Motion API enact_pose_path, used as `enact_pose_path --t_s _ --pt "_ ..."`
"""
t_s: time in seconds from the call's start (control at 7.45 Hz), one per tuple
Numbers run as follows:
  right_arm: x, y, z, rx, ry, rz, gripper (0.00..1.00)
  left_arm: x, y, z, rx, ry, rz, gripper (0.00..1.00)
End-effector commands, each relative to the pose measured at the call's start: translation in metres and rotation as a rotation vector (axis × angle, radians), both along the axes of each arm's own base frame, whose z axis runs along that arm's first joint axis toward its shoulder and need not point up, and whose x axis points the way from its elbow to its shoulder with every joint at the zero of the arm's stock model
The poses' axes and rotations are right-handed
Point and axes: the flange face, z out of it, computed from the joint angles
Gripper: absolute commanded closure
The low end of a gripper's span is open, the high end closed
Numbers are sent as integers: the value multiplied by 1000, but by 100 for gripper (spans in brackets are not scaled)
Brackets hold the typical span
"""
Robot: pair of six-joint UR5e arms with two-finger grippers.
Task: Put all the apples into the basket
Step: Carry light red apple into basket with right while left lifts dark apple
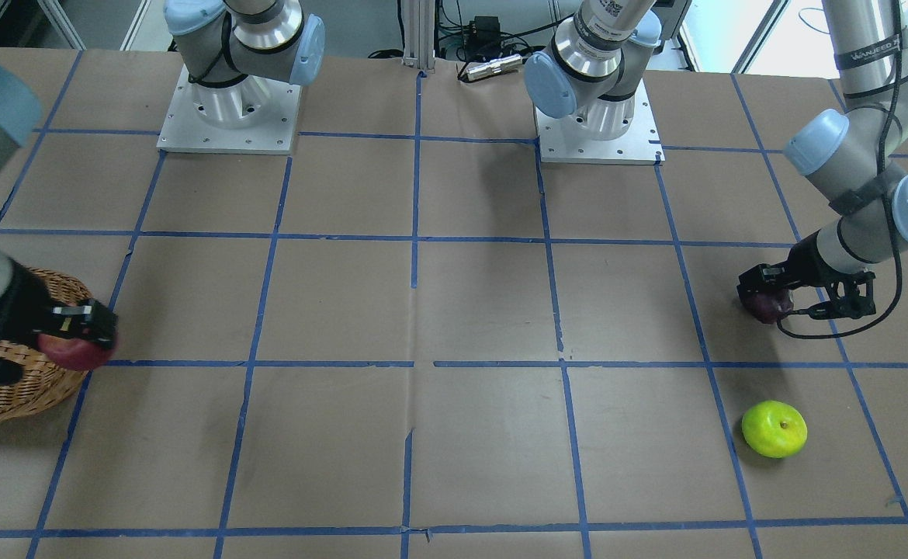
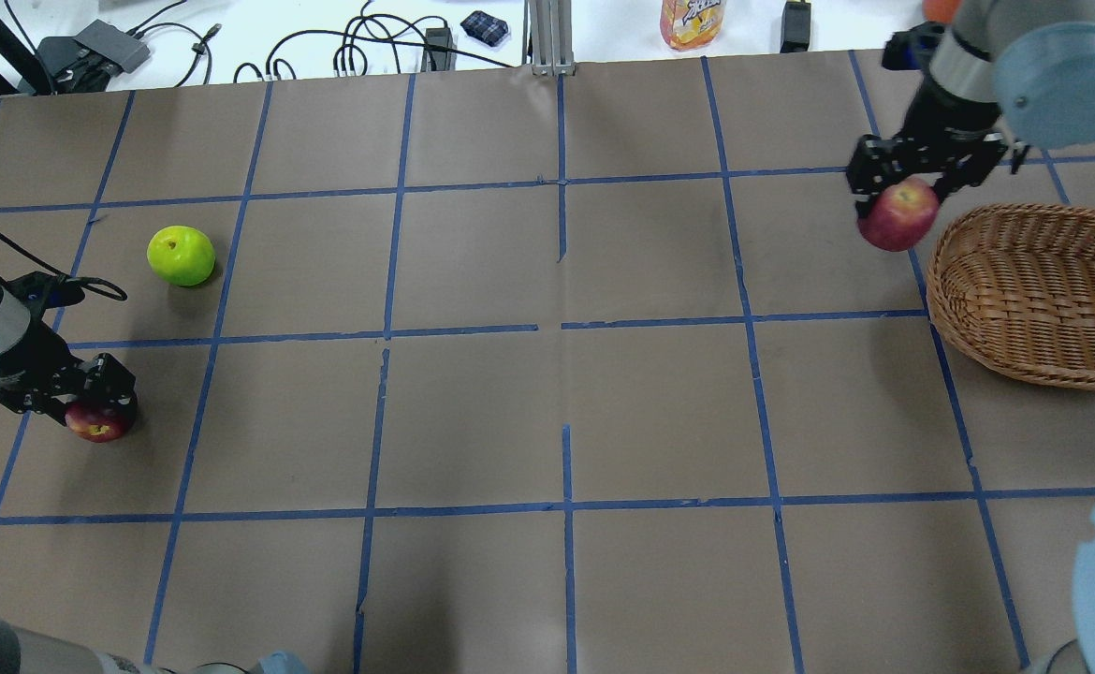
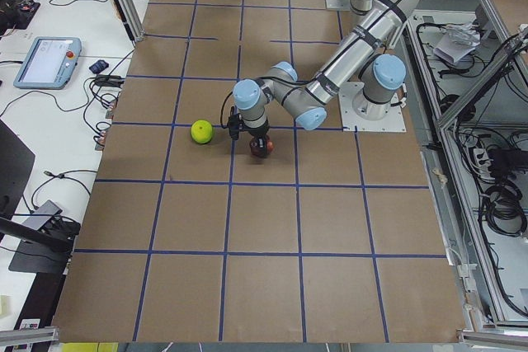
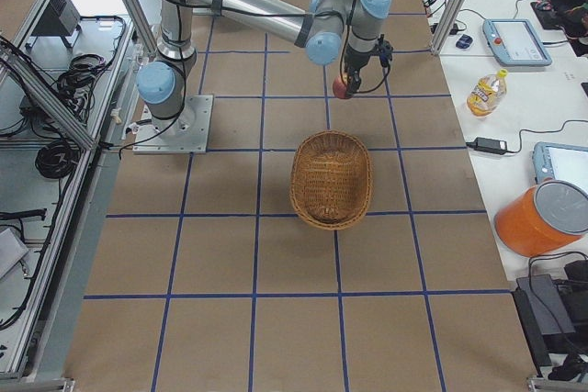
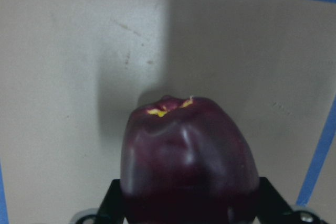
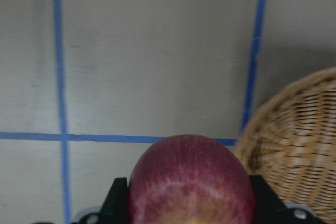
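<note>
right gripper (image 2: 898, 183): jaws clamping the red apple (image 2: 898, 217), holding it just beside the basket (image 2: 1034, 290) rim.
left gripper (image 2: 89, 398): jaws clamping the maroon apple (image 2: 98, 426).
green apple (image 2: 181, 255): lying on the table (image 2: 557, 412), near the left gripper.

The worktop (image 2: 473, 412) is covered in brown paper, marked into large squares by a grid of blue tape (image 2: 563, 328). Aluminium frame posts (image 2: 547, 37) stand at its far edge. Alongside runs a white bench (image 4: 542, 117) holding tangled black cables (image 2: 360, 42), a screen pendant (image 4: 517, 40), a juice bottle (image 4: 484, 91) and an orange tub (image 4: 542, 218) with a grey lid. More cables (image 3: 499, 204) lie on the pale floor. The light is even and bright.
</note>
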Motion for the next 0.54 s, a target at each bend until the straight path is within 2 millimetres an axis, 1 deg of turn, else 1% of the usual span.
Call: enact_pose_path --t_s 0.0,0.13,0.27,0.4 --pt "-168 32 -17 -35 0 95 50 -29 -22 39 -59 11 -56 98" --pt "-212 46 -44 -89 -42 84 48 -77 -38 52 -101 72 -121 99" --pt "-255 56 -76 -203 -56 130 38 -137 -56 52 -124 121 -115 99" --pt "-284 68 -95 -247 -50 164 38 -203 -75 56 -141 140 -24 99"
